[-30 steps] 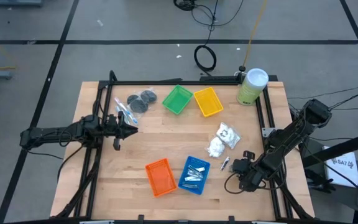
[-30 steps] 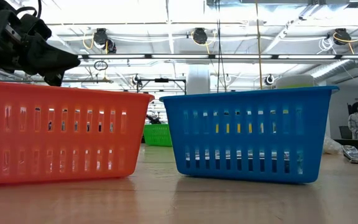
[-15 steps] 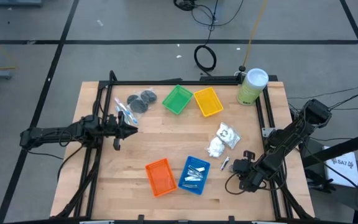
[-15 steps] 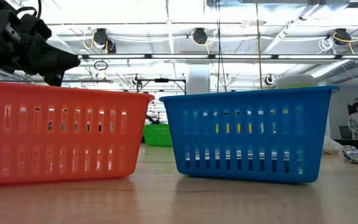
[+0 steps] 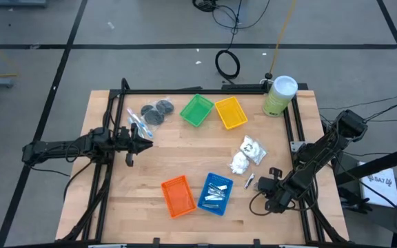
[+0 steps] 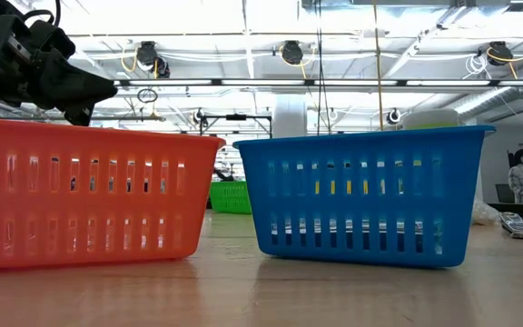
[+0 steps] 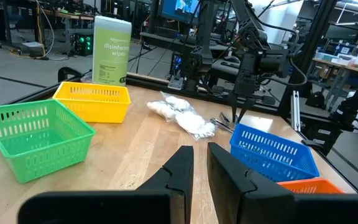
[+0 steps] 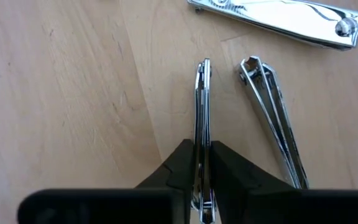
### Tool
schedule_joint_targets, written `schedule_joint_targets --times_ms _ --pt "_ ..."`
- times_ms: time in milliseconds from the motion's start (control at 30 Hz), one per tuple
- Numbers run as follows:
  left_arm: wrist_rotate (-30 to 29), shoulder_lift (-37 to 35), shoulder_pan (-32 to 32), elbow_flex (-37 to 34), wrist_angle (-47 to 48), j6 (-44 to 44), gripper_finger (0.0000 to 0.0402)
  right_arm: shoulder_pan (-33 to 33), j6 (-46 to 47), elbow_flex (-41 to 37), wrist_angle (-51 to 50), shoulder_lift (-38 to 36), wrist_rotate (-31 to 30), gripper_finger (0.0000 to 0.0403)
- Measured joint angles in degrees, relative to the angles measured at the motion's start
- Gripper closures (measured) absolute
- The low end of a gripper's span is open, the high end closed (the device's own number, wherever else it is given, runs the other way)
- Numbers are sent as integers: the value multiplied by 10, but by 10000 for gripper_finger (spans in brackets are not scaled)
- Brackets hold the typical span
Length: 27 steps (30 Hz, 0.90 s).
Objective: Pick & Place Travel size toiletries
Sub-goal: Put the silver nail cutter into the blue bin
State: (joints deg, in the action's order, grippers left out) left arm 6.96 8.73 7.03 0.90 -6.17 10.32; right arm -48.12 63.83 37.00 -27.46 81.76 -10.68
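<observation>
The right gripper (image 8: 202, 167) had its two fingers pinched on a chrome nail clipper (image 8: 202, 118) standing on edge on the wooden table (image 8: 73, 93), the clipper's long axis running straight out ahead between the fingers. Just beside it lay a second nail clipper (image 8: 272, 118), slightly angled, and beyond both a third nail clipper (image 8: 278, 15) lay crosswise. The blue tray (image 5: 216, 193) sat near, toward the table's middle. Well apart, the left gripper (image 7: 200, 168) hung nearly shut and empty.
</observation>
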Motion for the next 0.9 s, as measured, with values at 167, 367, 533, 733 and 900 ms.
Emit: schedule_joint_targets --times_ms 167,367,533,733,900 --pt "0 0 0 0 0 0 357 0 0 0 0 0 0 365" --pt "0 0 0 0 0 0 357 0 0 0 0 0 -1 366" --pt "0 0 0 0 0 0 357 0 0 0 0 0 -1 368" --pt "0 0 0 0 0 0 357 0 -1 0 0 0 -12 366" --pt "0 0 0 0 0 0 357 0 -1 0 1 0 -13 365"
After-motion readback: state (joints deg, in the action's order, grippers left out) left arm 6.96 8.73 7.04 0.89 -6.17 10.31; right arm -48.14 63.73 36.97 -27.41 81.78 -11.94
